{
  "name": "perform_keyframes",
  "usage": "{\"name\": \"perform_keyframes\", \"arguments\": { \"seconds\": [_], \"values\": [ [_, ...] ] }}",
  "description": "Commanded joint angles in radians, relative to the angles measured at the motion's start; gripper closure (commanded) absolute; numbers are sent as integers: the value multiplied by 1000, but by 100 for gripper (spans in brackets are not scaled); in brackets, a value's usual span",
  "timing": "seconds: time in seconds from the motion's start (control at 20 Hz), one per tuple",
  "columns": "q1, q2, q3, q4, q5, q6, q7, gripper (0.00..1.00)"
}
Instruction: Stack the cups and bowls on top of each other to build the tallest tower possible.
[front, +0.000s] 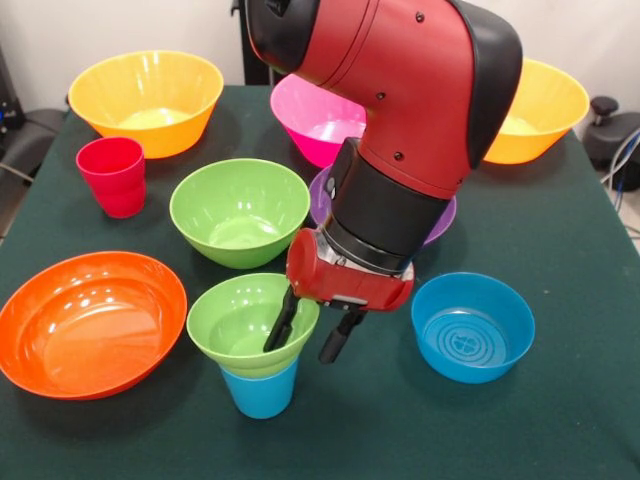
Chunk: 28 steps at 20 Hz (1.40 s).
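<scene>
A small green bowl (238, 318) sits upright on top of the sky blue cup (260, 392) near the table's front edge. My gripper (309, 333) hangs over the bowl's right rim. One finger (281, 320) reaches inside the bowl and the other stands outside it, spread apart, so the gripper is open. The red cup (112, 176) stands at the left. The medium lime green bowl (240, 212) is behind the stack. The small blue bowl (472, 328) is to the right. The wide orange bowl (90, 322) is at the front left.
Two large yellow-orange bowls stand at the back left (148, 100) and back right (545, 112). The pink bowl (312, 122) is at the back centre. The purple bowl (442, 218) is mostly hidden behind my arm. The table is covered in dark green cloth (560, 430).
</scene>
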Motion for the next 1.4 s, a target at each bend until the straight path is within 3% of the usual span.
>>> {"name": "perform_keyframes", "arguments": {
  "seconds": [0.05,0.7,1.4],
  "values": [
    [-28,18,133,-33,-66,122,-138,0],
    [-53,72,163,-68,-68,94,-144,0],
    [-40,36,159,-39,-63,147,-146,0]
  ]
}}
